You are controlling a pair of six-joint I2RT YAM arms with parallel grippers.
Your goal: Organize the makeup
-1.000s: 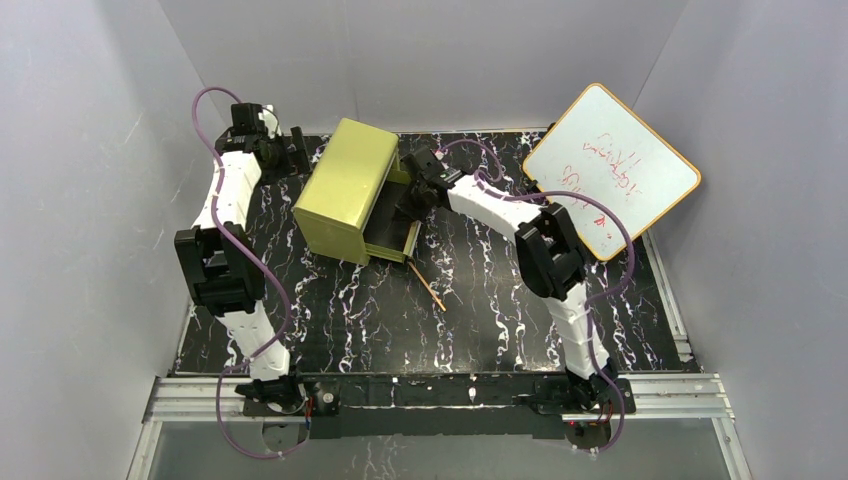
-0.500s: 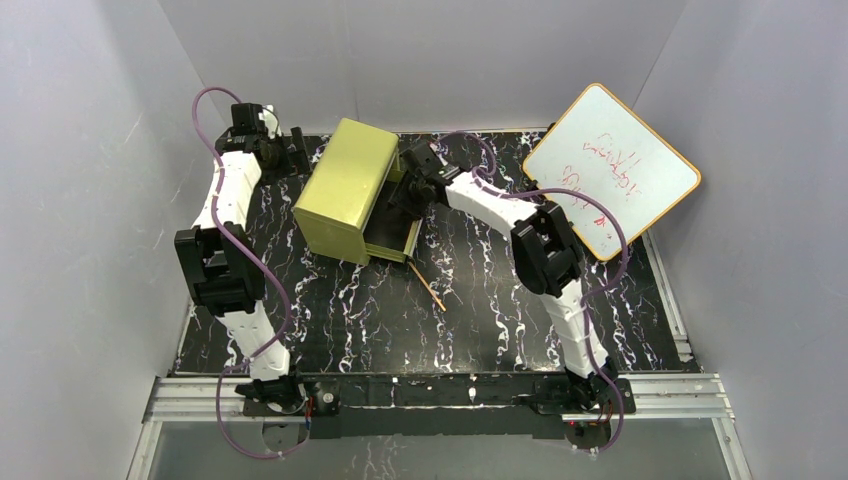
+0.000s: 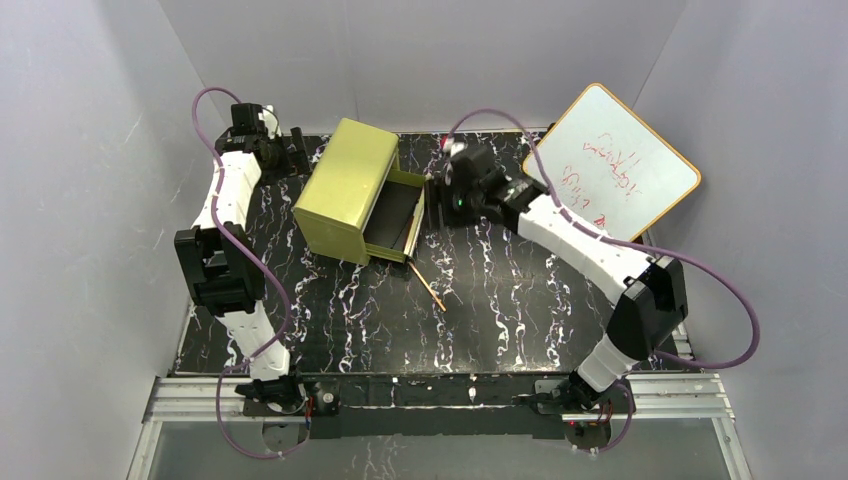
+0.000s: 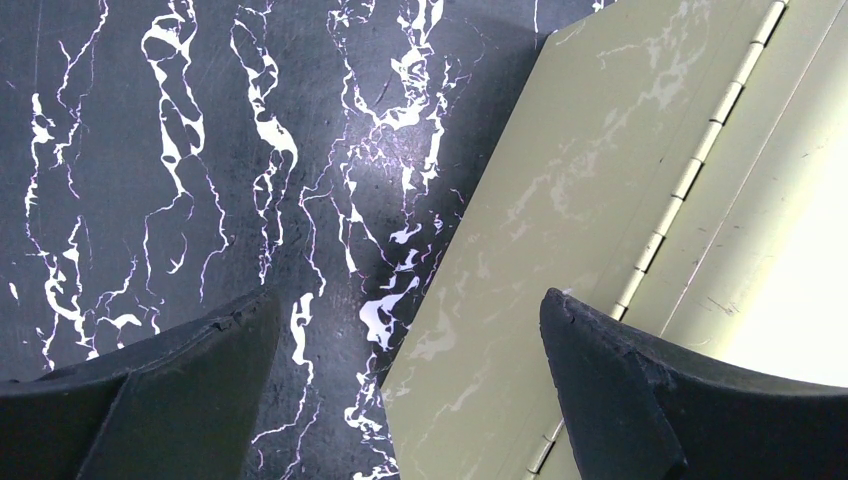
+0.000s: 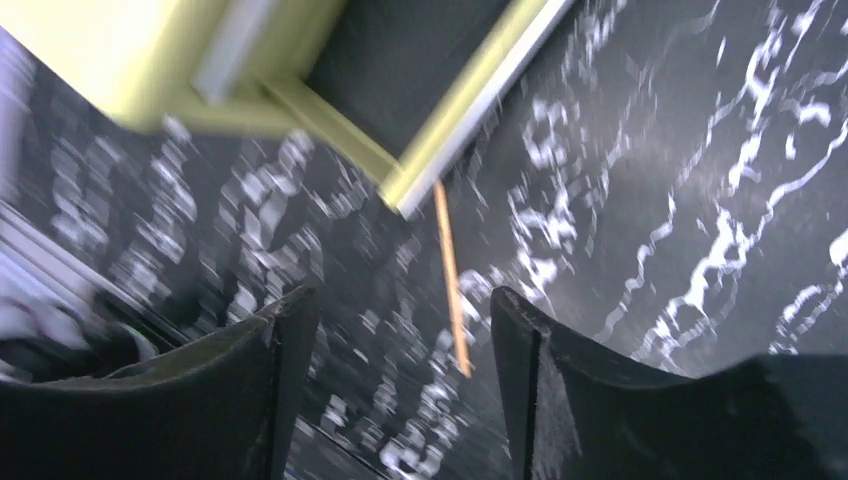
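Observation:
One piece of the makeup, a thin gold pencil [image 3: 428, 284], lies on the black marbled table just in front of the drawer's near corner; it also shows in the blurred right wrist view as the pencil [image 5: 450, 275]. My right gripper [image 3: 436, 195] [image 5: 405, 330] hovers open and empty just right of the open drawer [image 3: 395, 215]. The drawer's inside is dark, and I cannot make out any contents. My left gripper [image 3: 300, 148] [image 4: 410, 310] is open at the back left of the olive-green box [image 3: 345, 190], above its hinged rear edge [image 4: 620, 200].
An orange-framed whiteboard [image 3: 612, 170] with red writing leans at the back right. Grey walls enclose the table on three sides. The box stands at the back, left of centre, with its drawer [image 5: 430, 60] pulled out towards the right.
My right gripper has drawn back out of the drawer to the right and opened. Its elbow has swung out to the right. The left arm and the pencil have not moved.

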